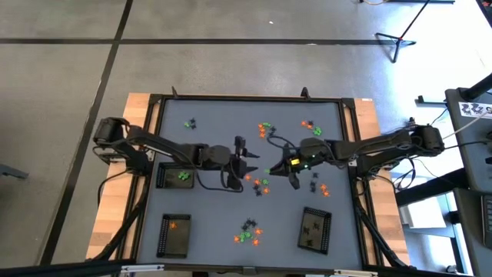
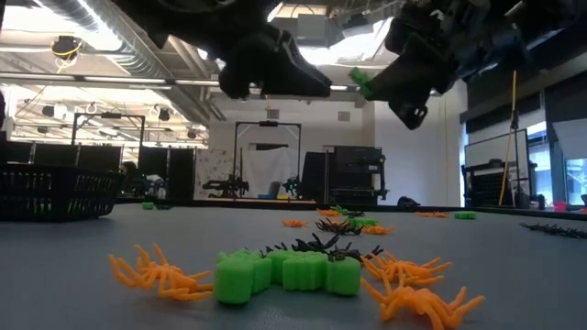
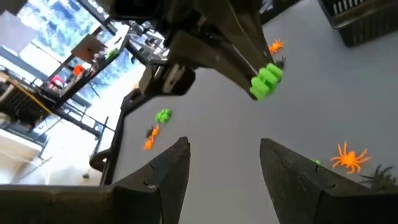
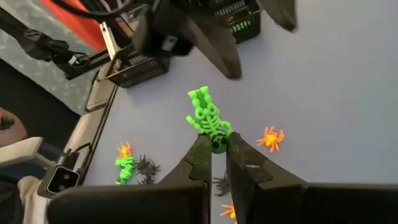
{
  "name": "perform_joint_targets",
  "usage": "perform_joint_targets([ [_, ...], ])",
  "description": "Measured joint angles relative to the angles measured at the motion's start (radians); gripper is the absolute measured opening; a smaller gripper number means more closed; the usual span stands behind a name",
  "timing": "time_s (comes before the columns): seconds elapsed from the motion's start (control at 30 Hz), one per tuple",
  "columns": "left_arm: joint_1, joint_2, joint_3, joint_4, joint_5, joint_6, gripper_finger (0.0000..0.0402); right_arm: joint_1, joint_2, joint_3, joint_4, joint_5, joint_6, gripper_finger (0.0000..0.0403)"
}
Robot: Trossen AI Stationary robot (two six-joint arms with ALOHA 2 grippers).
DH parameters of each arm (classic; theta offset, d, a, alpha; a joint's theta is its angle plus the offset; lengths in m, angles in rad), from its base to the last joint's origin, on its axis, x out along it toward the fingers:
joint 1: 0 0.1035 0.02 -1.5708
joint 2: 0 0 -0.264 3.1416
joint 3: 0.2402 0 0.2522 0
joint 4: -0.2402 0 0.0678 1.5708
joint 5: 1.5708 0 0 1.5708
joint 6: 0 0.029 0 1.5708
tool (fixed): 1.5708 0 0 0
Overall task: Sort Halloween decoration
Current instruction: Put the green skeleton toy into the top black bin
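Above the middle of the grey table [image 1: 231, 115], my right gripper [image 4: 217, 148] is clenched on a green skeleton [image 4: 206, 118], pinching it by the skull end so its long axis runs straight out ahead of my fingertips. My left gripper [image 3: 225, 163] hangs just beside it with its jaws partly open and nothing between them. The skeleton lies between the two claws, its free end toward the left one. The tray of green pieces [image 1: 175, 177] sits on the left arm's side, so a handover looks likely next.
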Motion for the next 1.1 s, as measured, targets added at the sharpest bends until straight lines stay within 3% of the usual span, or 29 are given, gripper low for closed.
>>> perform_joint_targets([
  [0.57, -0.027, 0.028, 0.0, 0.053, 0.053, 0.061, 0.0178, -0.046, 0.145, -0.001, 0.221, -0.049, -0.016, 0.0026],
  [1.1, -0.027, 0.028, 0.0, 0.04, 0.053, 0.06, 0.0033, -0.046, 0.147, -0.001, 0.216, -0.043, -0.015, 0.0026],
])
